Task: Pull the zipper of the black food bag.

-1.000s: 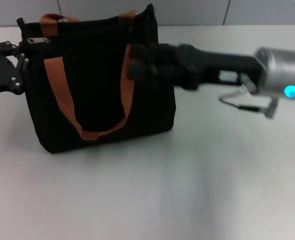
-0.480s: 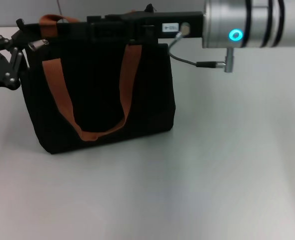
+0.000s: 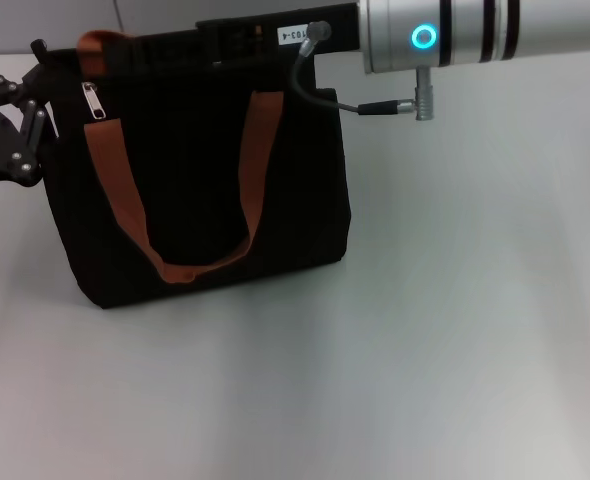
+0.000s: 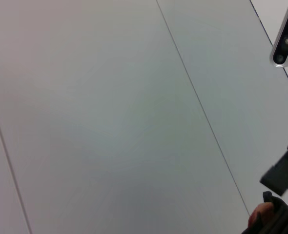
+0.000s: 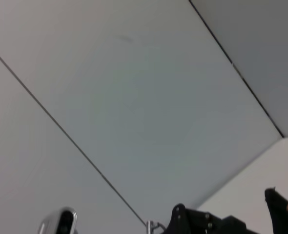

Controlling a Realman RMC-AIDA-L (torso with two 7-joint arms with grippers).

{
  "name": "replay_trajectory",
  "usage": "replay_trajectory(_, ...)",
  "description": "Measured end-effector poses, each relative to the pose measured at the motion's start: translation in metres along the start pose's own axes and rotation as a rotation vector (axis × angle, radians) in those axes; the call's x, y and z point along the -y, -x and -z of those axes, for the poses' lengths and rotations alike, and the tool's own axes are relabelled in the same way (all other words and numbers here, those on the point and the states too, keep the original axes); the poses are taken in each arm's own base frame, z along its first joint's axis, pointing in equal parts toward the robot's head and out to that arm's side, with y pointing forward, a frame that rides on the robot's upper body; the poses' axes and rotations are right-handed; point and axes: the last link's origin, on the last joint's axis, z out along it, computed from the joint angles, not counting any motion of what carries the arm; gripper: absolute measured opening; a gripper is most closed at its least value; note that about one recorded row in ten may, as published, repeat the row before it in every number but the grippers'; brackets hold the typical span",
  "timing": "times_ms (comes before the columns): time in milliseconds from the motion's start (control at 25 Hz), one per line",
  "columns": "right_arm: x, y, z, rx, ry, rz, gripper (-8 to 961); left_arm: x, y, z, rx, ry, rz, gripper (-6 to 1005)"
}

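Black food bag (image 3: 200, 170) stands upright on the white table (image 3: 425, 350), at about 10 o'clock from frame centre in the head view. Zipper (image 3: 92, 100) pull tab hangs at the bag's upper corner, 10 o'clock on the bag, right beside the orange-brown handle strap (image 3: 115, 190).

Left gripper (image 3: 20, 125) sits at 9 o'clock of the bag, at that end; we cannot tell whether its fingers are spread or pinching anything. Right gripper (image 3: 245, 40) reaches in along the bag's top edge at 12 o'clock; its fingers blend into the black fabric, so again we cannot tell.

Both wrist views look mostly at wall panels, no help on the grasp.

Our read on progress: the slider looks parked at the end of the track and the tab hangs free, ungrasped. The pull itself looks not yet done: get hold of the tab, brace the bag, run the slider along the track.
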Motion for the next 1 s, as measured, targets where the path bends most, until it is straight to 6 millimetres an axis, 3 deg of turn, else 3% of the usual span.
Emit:
replay_trajectory(520, 0.001, 0.009, -0.017, -0.091, -0.078, -0.042, 687, 0.0, 0.0, -0.007, -0.005, 0.005, 0.018, 51)
replay_trajectory(760, 0.003, 0.011, -0.025, -0.134, -0.121, -0.058, 447, -0.001, -0.001, -0.009, -0.008, 0.01, 0.035, 54)
replay_trajectory(1000, 0.002, 0.012, -0.03, -0.146, -0.131, -0.063, 330, 0.0, -0.001, -0.01, -0.011, 0.015, 0.042, 58)
